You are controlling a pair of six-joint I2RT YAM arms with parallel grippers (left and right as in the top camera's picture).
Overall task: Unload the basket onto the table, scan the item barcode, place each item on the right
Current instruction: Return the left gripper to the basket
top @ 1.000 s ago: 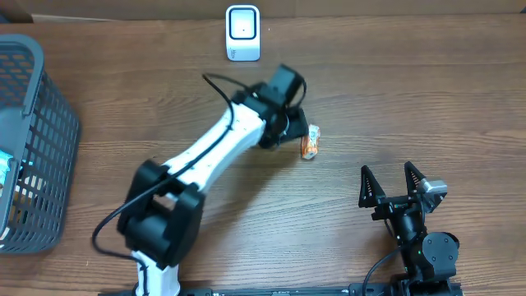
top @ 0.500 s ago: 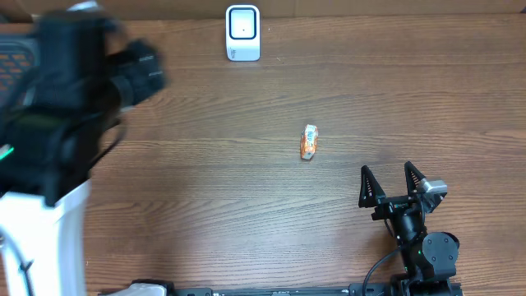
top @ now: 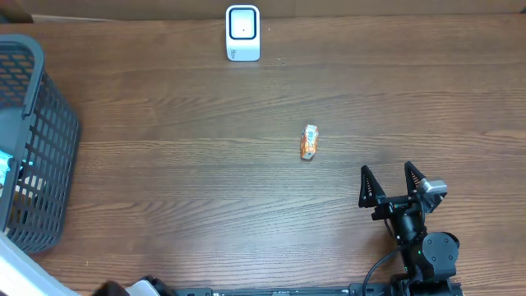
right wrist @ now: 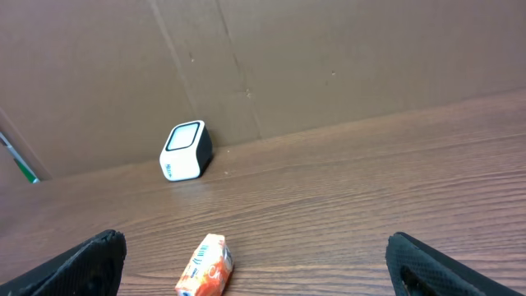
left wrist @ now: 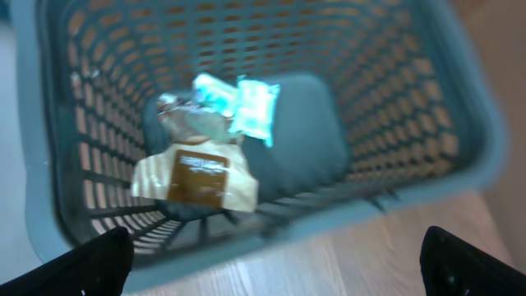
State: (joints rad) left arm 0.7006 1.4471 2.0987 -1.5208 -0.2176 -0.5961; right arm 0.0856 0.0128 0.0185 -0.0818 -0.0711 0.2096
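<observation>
Right gripper (top: 386, 174) spread wide, nothing held. Orange snack packet (top: 309, 142) seen ahead of its fingers, toward left one, well apart. Left gripper (left wrist: 271, 247) likewise wide, empty, with grey basket (left wrist: 460, 164) ahead of fingertips.

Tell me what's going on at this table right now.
Nothing is being held. A small orange packet lies on the table, apart from the white scanner at the far edge. The right fingers sit open and empty near the front right. The left fingers are open too, above the grey basket on the left, which has a few wrapped snacks in it. Whether the packet has been scanned can't be told.
</observation>
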